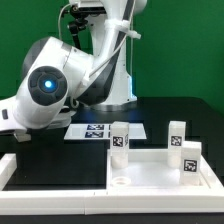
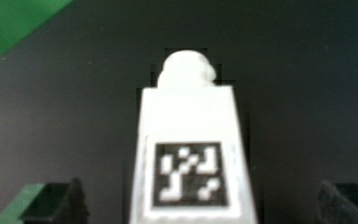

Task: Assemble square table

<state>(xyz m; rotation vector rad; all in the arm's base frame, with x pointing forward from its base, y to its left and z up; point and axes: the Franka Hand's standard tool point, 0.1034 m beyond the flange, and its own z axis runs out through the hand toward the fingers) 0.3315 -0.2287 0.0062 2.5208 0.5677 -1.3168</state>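
In the wrist view a white block leg (image 2: 192, 140) lies on the black table, with a black-white tag on its face and a round peg at its far end. My gripper (image 2: 197, 206) is open; its dark fingers (image 2: 48, 203) stand wide on either side of the leg's near end, not touching it. In the exterior view the white square top (image 1: 150, 172) lies at the front with its rim up. Three tagged legs stand upright on it: one (image 1: 119, 137), a second (image 1: 176, 131) and a third (image 1: 190, 160). My hand is partly in view at the exterior view's left edge.
The marker board (image 1: 93, 130) lies flat behind the square top. A long white border rail (image 1: 50, 185) runs along the front left. The arm's bulky white body (image 1: 50, 85) hangs over the table's left side. A green wall stands behind.
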